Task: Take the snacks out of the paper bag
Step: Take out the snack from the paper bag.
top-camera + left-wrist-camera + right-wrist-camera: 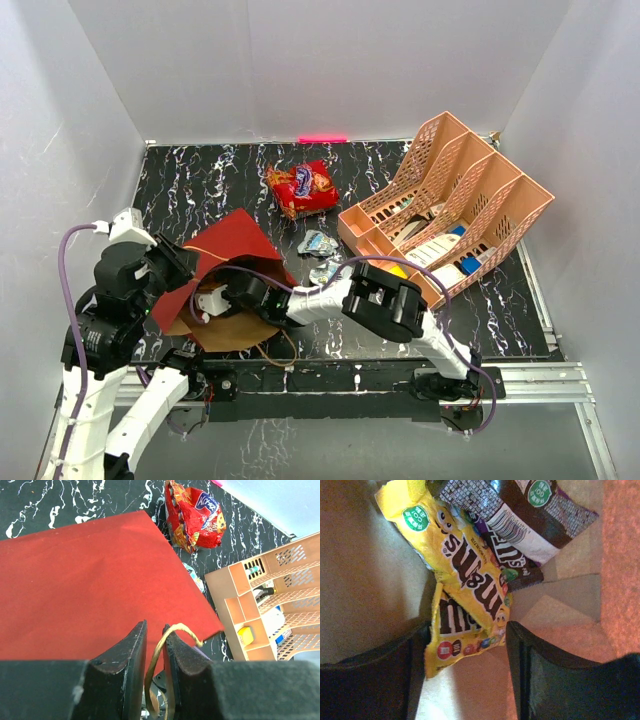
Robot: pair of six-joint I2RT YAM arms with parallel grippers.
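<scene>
Overhead view: a red paper bag (232, 245) lies on its side at the near left of the black marbled table (200, 170), with its mouth towards the arms. The left gripper (178, 265) is at the bag's left edge. The right arm reaches across from the right, and the right gripper (215, 300) is inside the mouth, so it is nearer to the contents. A red-orange chip bag (300, 188) and two small packets (318, 243) lie out on the table, between the bag and a peach organizer (450, 200).

Left wrist view: the fingers (132, 645) are pressed almost together, pinching the bag's thin tan handle (176, 626). The red wall of the bag spreads ahead of them.

Right wrist view: inside the bag's brown interior, the fingers (520, 655) are spread. A yellow candy packet (462, 642) lies between them and fills the gap. Whether they touch it cannot be told. A longer yellow packet (465, 565) overlaps it, with its long axis running from upper left to lower right. Dark packets (520, 510) lie deeper in. The bag's walls are close on both sides, so the likely way out is straight back through the mouth.
</scene>
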